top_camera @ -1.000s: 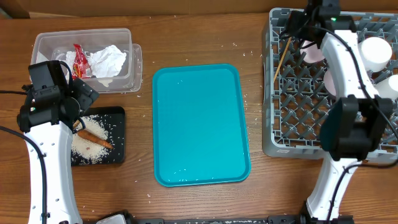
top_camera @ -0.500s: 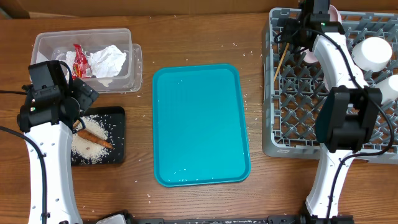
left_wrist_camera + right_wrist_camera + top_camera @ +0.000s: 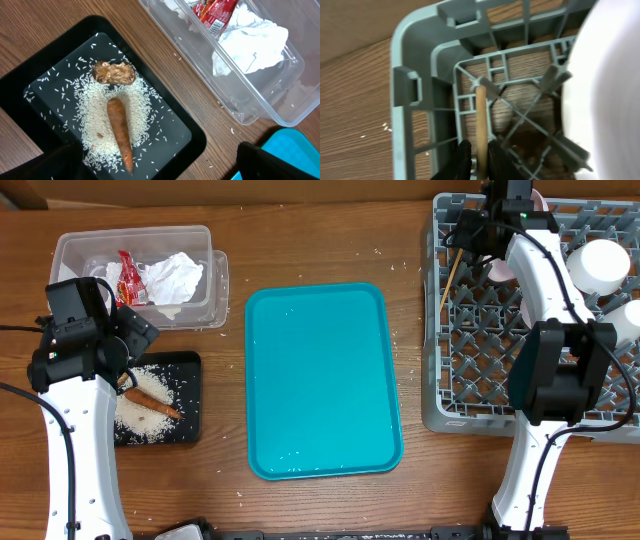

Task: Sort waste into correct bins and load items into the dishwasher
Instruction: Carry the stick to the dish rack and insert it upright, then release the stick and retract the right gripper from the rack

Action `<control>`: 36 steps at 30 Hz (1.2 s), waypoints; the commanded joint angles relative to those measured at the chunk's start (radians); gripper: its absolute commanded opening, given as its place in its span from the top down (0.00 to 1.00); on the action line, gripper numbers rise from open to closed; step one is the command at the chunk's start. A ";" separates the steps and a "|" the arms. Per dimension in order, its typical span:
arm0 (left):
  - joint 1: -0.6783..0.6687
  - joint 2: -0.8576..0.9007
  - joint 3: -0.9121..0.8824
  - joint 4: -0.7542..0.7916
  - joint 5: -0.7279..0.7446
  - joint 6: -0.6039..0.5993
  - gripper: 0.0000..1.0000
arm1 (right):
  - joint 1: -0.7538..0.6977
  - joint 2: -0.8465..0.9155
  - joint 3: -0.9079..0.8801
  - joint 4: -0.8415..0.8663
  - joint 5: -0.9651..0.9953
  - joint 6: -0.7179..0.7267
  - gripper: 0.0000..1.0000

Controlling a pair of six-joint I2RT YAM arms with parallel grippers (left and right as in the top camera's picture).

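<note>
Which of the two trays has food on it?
The black tray by the left arm: it holds rice and a carrot. The teal tray in the middle shows no food.

Bench: brown wood-grain surface, grain running left to right; lighting even; paler tan strip along the far edge.

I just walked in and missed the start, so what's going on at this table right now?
The right gripper is at the far left corner of the dish rack, closed on a wooden stick that stands in the rack grid. The left gripper hangs open over the black tray, which holds rice and a carrot. The clear bin beside it holds a red wrapper and a crumpled tissue.
</note>
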State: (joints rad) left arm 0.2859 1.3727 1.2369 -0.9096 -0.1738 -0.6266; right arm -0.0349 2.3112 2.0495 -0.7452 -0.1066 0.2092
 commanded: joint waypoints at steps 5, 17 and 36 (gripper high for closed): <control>0.002 -0.003 0.011 0.001 -0.017 -0.009 0.00 | 0.002 -0.007 0.034 -0.001 -0.102 0.000 0.85; 0.002 -0.003 0.011 0.001 -0.017 -0.009 0.00 | 0.002 -0.106 0.034 -0.072 -0.105 0.001 0.66; 0.002 -0.003 0.011 0.001 -0.017 -0.009 0.00 | 0.048 -0.517 0.034 -0.794 -0.229 0.054 0.38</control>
State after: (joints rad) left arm 0.2859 1.3727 1.2369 -0.9100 -0.1738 -0.6266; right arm -0.0154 1.8008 2.0777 -1.4914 -0.2893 0.2581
